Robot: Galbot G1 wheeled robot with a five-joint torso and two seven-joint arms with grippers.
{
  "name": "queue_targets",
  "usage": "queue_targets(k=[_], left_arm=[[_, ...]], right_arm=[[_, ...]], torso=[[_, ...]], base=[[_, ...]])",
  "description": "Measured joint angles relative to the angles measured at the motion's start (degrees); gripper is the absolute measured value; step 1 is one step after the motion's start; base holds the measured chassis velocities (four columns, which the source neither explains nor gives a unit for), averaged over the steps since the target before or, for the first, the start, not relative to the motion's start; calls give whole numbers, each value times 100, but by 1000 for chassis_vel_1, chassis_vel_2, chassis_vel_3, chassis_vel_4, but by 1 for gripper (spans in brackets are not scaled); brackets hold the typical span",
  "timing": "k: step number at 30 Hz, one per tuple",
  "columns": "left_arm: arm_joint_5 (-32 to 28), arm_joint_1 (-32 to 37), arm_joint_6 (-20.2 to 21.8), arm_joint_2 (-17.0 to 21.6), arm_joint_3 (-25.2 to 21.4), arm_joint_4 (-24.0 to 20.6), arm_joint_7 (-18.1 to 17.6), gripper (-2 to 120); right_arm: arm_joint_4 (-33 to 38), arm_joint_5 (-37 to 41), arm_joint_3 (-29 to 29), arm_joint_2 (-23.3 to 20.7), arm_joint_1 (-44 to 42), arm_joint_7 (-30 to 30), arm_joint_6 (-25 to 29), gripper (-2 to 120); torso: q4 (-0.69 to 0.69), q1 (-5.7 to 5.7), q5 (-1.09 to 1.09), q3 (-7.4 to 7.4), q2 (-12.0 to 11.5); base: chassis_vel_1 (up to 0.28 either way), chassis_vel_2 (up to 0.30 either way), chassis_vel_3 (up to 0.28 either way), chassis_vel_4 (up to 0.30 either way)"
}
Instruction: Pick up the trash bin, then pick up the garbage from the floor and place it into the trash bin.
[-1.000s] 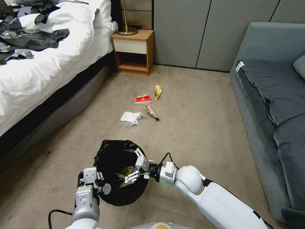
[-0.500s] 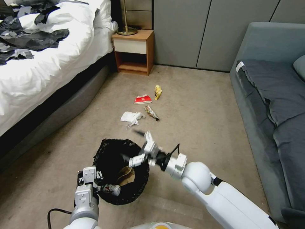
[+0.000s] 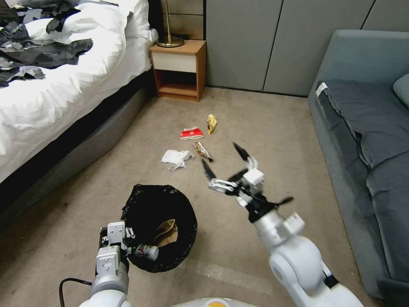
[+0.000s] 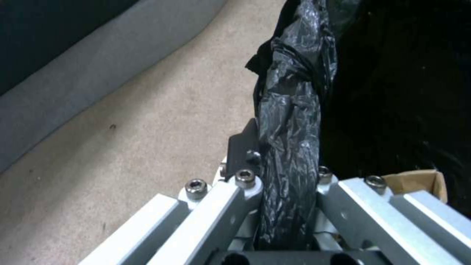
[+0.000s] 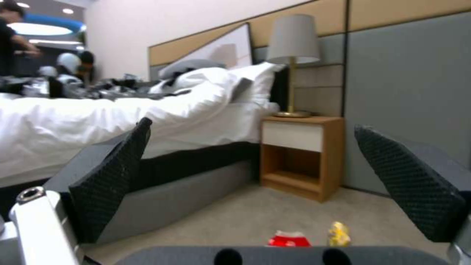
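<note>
Carpet (image 3: 272, 128) under spread right gripper (image 3: 226, 161)

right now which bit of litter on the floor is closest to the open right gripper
The dark wrapper: it lies just beyond the right gripper, nearer than the tissue, red packet or yellow wrapper.

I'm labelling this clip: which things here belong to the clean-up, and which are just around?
Job: trash bin, white tissue, red-and-white packet, yellow wrapper, dark wrapper, left gripper, right gripper.
Around: bed, nightstand, sofa, lamp.
</note>
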Motion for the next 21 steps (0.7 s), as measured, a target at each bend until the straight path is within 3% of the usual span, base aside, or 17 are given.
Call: queue_targets(k=[7, 21], left_arm=[[-40, -31, 26, 35, -12, -27, 2, 2], [-70, -50, 33, 32, -50, -38, 5, 2]], right_arm=[[-190, -180, 229, 153, -383, 70, 267, 100], [-394, -81, 628, -20, -373, -103, 250, 100]], torso=[[0, 0, 0, 1, 0], [0, 0, 0, 1, 0]], base=[[0, 0, 0, 0], [0, 0, 0, 0]])
